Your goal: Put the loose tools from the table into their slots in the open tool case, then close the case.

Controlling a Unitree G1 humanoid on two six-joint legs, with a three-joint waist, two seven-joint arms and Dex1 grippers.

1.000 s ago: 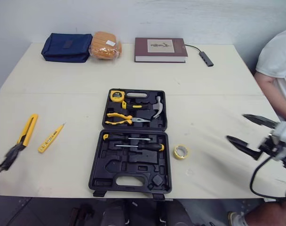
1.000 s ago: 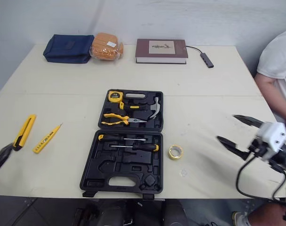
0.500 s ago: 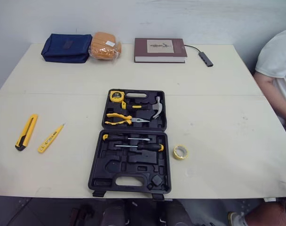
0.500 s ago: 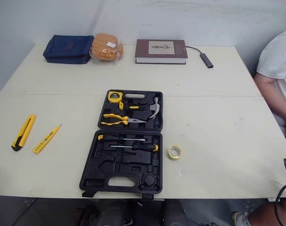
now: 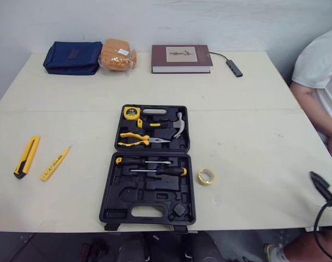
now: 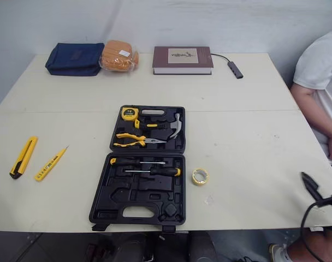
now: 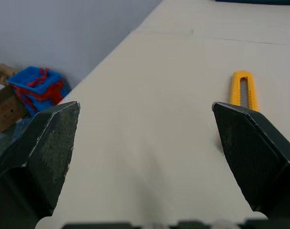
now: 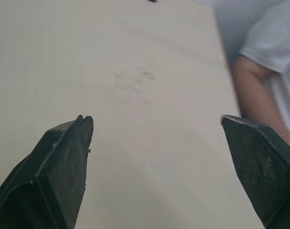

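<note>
Since no tool was gripped, step in hand: first pick-up not yet begun; three loose items judged outstanding.
Left gripper [image 7: 145,112]: jaws spread wide, empty, touching nothing.
Right gripper [image 8: 157,121]: jaws spread wide, empty, above the bare cream tabletop [image 8: 135,57].
Long yellow plastic utility knife [image 7: 243,90]: just ahead of the left gripper, nearer one finger.
Slim yellow pen-shaped tester [image 5: 55,163]: beside the knife, on its case side.
Small roll of yellow tape [image 5: 206,176]: between the right gripper and the case.
Open black plastic tool case [image 5: 149,164]: between the two grippers, well apart from each.
Next move (judged): centre the left gripper over the knife, then close across its narrow body.
</note>
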